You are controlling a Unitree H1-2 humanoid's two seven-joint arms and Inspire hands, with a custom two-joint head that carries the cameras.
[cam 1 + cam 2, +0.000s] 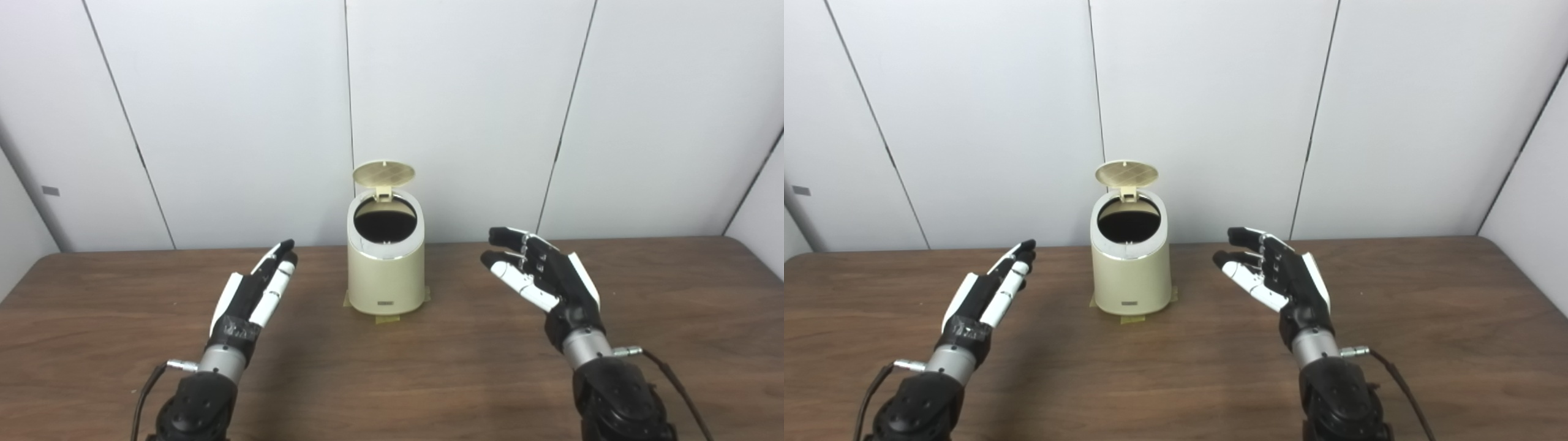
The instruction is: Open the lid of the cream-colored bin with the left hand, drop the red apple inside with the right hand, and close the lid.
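cream-colored bin (386, 269) stands mid-surface with its lid (384, 174) tipped up and back, so the opening step looks done; no red apple shows anywhere, and the dark interior hides whether it lies inside. closing the lid is left. left hand (254, 291) hovers left of the bin, fingers straight and close together, holding nothing. right hand (542, 272) hovers on the right, fingers loosely spread, empty, touching nothing.
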